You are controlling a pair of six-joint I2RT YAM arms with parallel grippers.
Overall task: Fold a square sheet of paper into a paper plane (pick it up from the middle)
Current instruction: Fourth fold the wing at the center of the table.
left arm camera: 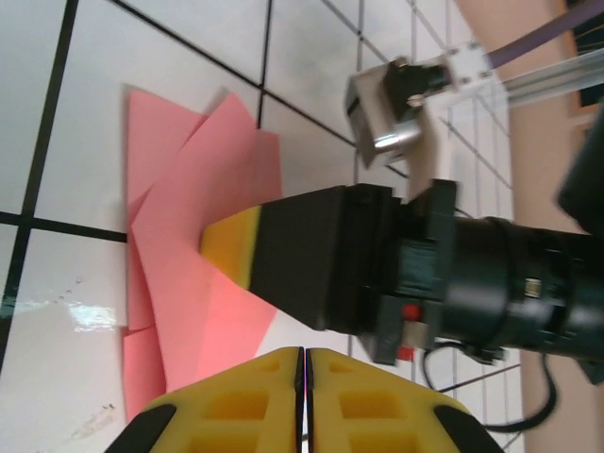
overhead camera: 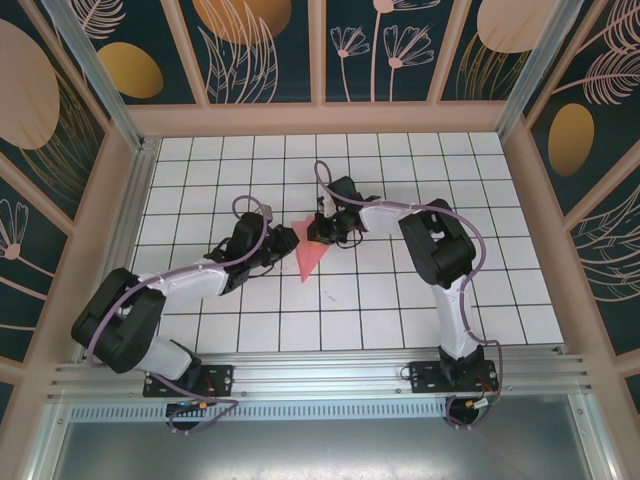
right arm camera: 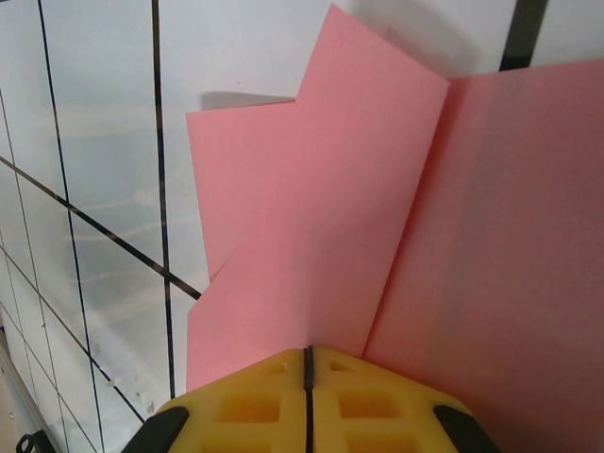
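Paper sheet (overhead camera: 311,258): thin, matte, salmon-pink and plain. It lies on the table (overhead camera: 400,300) at mid-depth, between the two gripper tips. It is folded into several overlapping layers. From above, its outline is wide at the far end and tapers to a point at the near end. In the left wrist view the paper sheet (left arm camera: 198,189) shows stepped, angular layer edges lying flat on the tile. In the right wrist view the paper sheet (right arm camera: 311,208) has one straight crease, and the panel to the right of it is shaded darker.

Left gripper (overhead camera: 287,243): black housing with yellow pads. In its own view the left gripper (left arm camera: 304,377) has its pads pressed together along a thin dark seam. The pad faces carry square recesses. No paper is seen between them.

Right gripper (overhead camera: 318,238): same construction. In its own view the right gripper (right arm camera: 308,377) has its pads pressed together, with the paper directly ahead of the seam. Seen from the left wrist, the right gripper (left arm camera: 226,247) rests its yellow tip on the top layer. Whether a layer is pinched cannot be told.

Table surface: glossy white square tiles with dark grid lines and visible reflections. A ribbed aluminium rail (overhead camera: 320,375) runs along the near edge. The walls (overhead camera: 260,40) are dark teal panels with tan leaf and flower motifs in pale frames.
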